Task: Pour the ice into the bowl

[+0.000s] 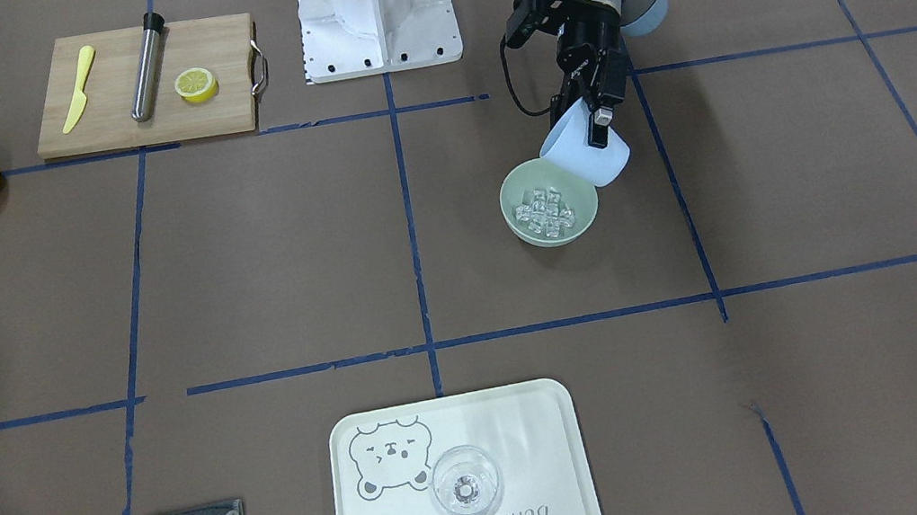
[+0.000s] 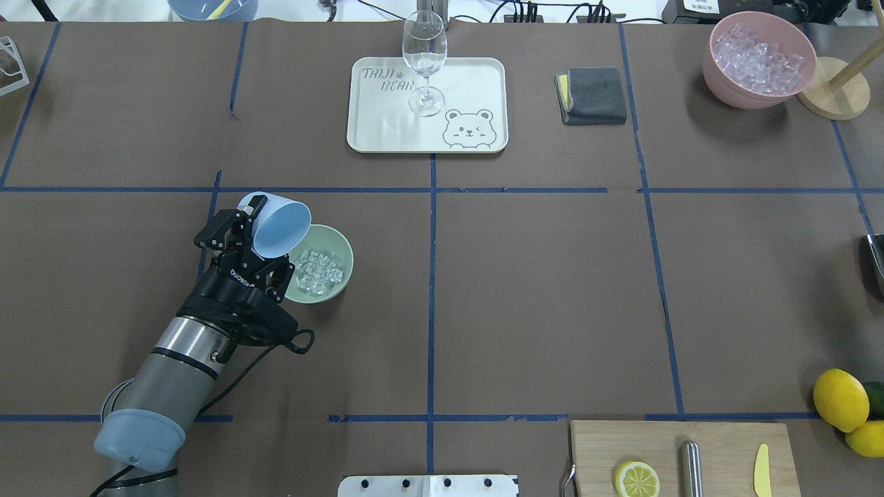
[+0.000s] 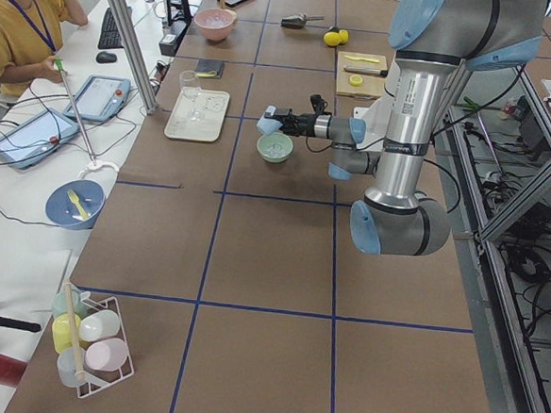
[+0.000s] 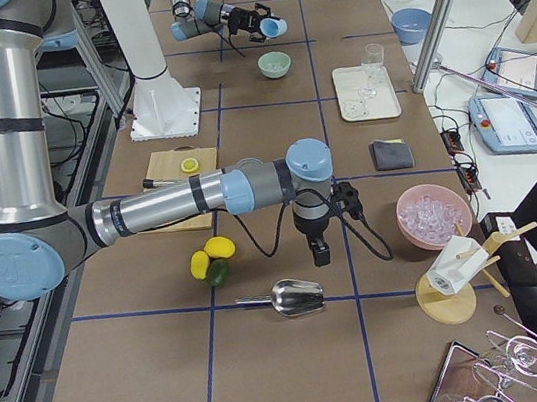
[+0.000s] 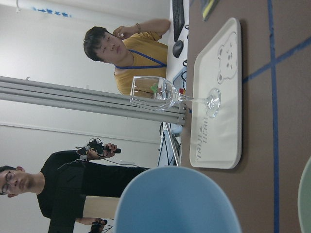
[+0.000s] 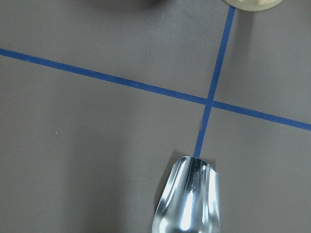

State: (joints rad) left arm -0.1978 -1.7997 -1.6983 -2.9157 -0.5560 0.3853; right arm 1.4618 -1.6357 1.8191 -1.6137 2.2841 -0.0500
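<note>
My left gripper [image 1: 594, 121] is shut on a light blue cup [image 1: 585, 150] and holds it tipped, mouth down toward the pale sage-green bowl [image 1: 514, 193]. The ice [image 1: 544, 210], several small clear cubes, lies inside the bowl. In the overhead view the cup [image 2: 280, 224] hangs over the bowl's [image 2: 343, 276] left rim, with the ice [image 2: 316, 270] beside it. The left wrist view shows the cup's rim [image 5: 177, 204] and a sliver of the bowl [image 5: 307, 199]. My right gripper [image 4: 317, 252] shows only in the exterior right view, above a metal scoop [image 4: 293, 298]; I cannot tell whether it is open or shut.
A pink container of ice [image 2: 760, 62] stands at the far right. A wine glass [image 2: 424, 62] stands on a white tray [image 2: 387, 131], with a grey cloth [image 2: 590, 95] beside it. A cutting board [image 2: 718, 442] and lemons [image 2: 839, 399] are near the robot's right.
</note>
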